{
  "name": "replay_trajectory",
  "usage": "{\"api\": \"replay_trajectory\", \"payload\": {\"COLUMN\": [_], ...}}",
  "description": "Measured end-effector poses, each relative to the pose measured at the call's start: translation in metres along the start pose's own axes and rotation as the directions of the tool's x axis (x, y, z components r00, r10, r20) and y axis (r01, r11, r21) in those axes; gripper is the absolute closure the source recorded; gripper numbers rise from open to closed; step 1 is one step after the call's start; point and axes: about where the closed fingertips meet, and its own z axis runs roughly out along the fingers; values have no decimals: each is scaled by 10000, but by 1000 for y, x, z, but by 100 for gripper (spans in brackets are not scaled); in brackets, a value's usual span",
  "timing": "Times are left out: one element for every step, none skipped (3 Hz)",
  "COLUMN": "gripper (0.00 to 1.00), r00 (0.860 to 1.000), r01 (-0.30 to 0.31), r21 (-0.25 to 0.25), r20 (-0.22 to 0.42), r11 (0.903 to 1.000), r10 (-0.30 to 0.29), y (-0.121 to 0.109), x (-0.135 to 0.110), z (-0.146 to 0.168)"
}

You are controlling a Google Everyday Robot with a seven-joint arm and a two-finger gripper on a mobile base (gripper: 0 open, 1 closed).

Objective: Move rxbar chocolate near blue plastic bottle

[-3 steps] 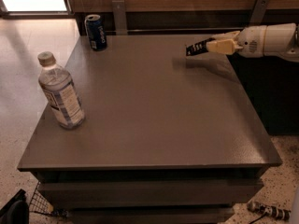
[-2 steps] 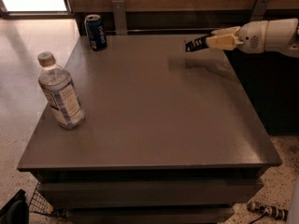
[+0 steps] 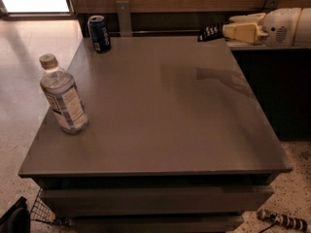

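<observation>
Grey tabletop (image 3: 165,130), matte, slightly reflective, holding two items only: blue plastic bottle (image 3: 63,100) upright near the left edge, toward the front, and a dark blue soda can (image 3: 99,33) upright at the back left corner, well apart from the bottle. Gripper (image 3: 227,31) sits at the back right corner, coming in from the right on a white arm (image 3: 284,27), held above the surface, not touching it. It is clamped on the rxbar chocolate (image 3: 209,32); the black wrapper with white lettering sticks out leftward from between the pale fingers (image 3: 243,32), roughly level. The bar is airborne over the back right corner, opposite side of the table from the bottle. A faint shadow of the arm shows on the tabletop below. Progress judgement: pick looks done, bar secured and lifted clear. Transport barely begun; nearly the full width of the table lies between bar and bottle. Left to do: carry the bar across to the left and forward, lower it beside the bottle without knocking it, release, retreat. Path across looks unobstructed; the can is off the direct line.
</observation>
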Motion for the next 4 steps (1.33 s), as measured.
{"api": "replay_trajectory", "payload": {"gripper": [100,100,100,100], "r00": [9988,9984,9983,9975], "r01": [355,462,510,608], "r21": [343,226,-116,-855], "r20": [317,302,276,398], "r11": [9988,9987,9986,9945], "r10": [-366,-469,-506,-576], "y": [48,98,143,194], "x": [-17,-7,11,32], "z": [-10,-1,12,35]}}
